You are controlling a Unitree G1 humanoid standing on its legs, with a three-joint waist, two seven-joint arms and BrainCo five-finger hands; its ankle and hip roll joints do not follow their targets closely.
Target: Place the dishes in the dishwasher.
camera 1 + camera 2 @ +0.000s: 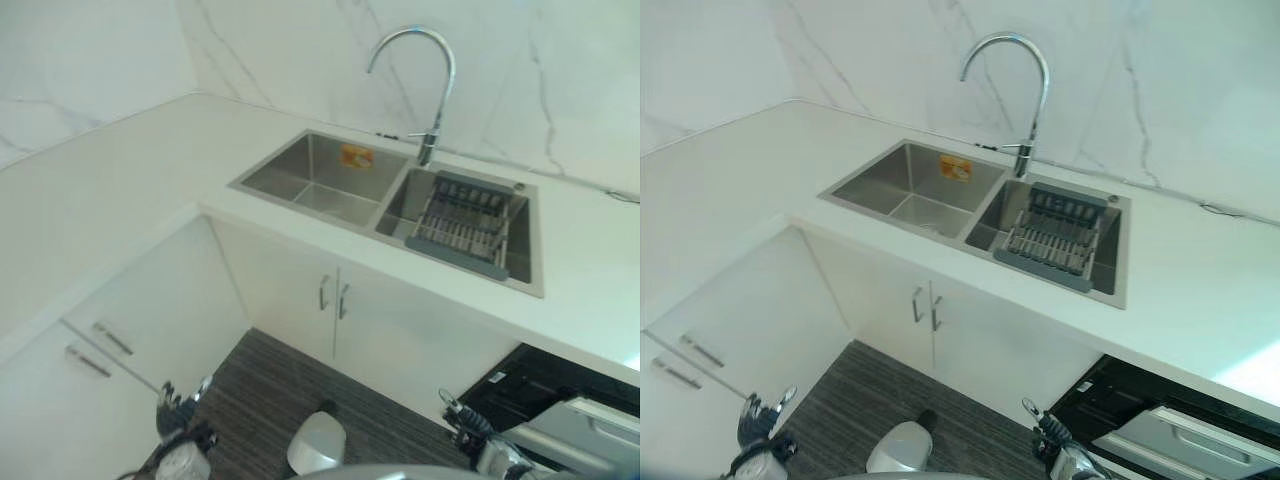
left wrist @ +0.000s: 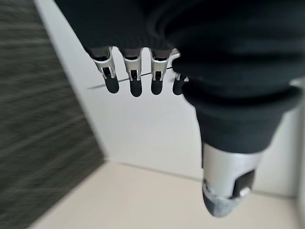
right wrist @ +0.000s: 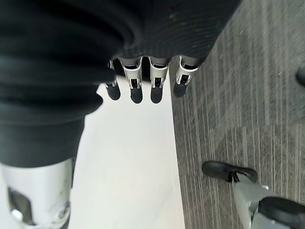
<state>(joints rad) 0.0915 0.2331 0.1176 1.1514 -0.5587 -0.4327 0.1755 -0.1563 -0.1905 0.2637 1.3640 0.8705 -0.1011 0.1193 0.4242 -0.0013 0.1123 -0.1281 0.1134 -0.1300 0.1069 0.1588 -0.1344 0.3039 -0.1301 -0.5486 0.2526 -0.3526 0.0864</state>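
Across the corner of the kitchen runs a white counter point(image 1: 120, 190), with a double sink point(image 1: 330, 178) sunk into it under a marble wall and a tall curved tap point(image 1: 425, 85) standing between the two basins. Below, white cabinets point(image 1: 330, 310) meet a dark striped floor point(image 1: 265, 395). At the lower right the dishwasher point(image 1: 1175, 430) stands open, its dark interior showing with a grey rack front point(image 1: 1200, 440) pulled part way out, which would suit loading from where the robot stands.

Over the right basin sits a rack point(image 1: 1055, 240), grey-framed with rows of metal prongs, placed so that wet things drain straight into the sink. Whether any dishes rest in it I cannot tell; the prongs look bare and no plate or bowl is plain to see, either there, on the counter, or in the dishwasher's visible part.

Both hands hang low, well apart from sink and rack. The left hand point(image 2: 138, 71) points down beside a cabinet face, fingers straight and relaxed, nothing between them and the thumb. The right hand point(image 3: 143, 78) likewise hangs slack over the floor's edge, holding nothing. A dark part of my own base rests on the floor nearby.
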